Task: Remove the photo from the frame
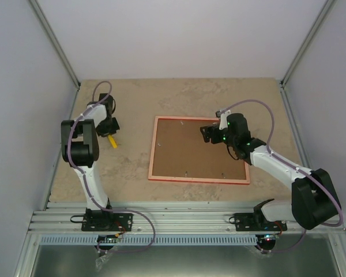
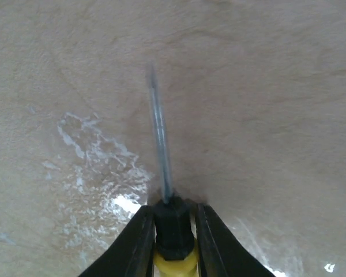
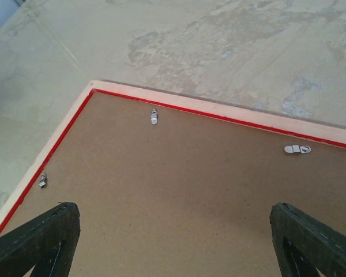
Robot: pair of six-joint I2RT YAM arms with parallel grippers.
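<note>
**Frame face down, photo out of sight.** The frame [image 1: 154,151] lies face down on the table [image 1: 127,104]. Its brown backing board [image 1: 187,153] is uppermost and fills the recess edge to edge. The photo shows in no view; it is judged to sit beneath that board, inside the frame.

The right gripper [image 3: 173,210] hovers over the board's far half, fingers spread wide with nothing between them. Well apart to the left, the left gripper [image 2: 174,231] is clamped on a yellow-handled screwdriver [image 2: 161,150], whose shaft points out low over bare table.

Small metal clips [image 3: 154,117] sit along the frame's inner edge. Whether each is turned onto the board or clear of it is too small to tell, and that looks like the main hazard. Lifting the board against a clip that holds it could bend the board, drag the frame across the table or crease the print below. Wide fingers set flat on the board have no edge to catch and may slip. The screwdriver tip, brought in steeply to pry, could gouge the board or pierce the photo. Tipping the frame could spill board and photo together.
</note>
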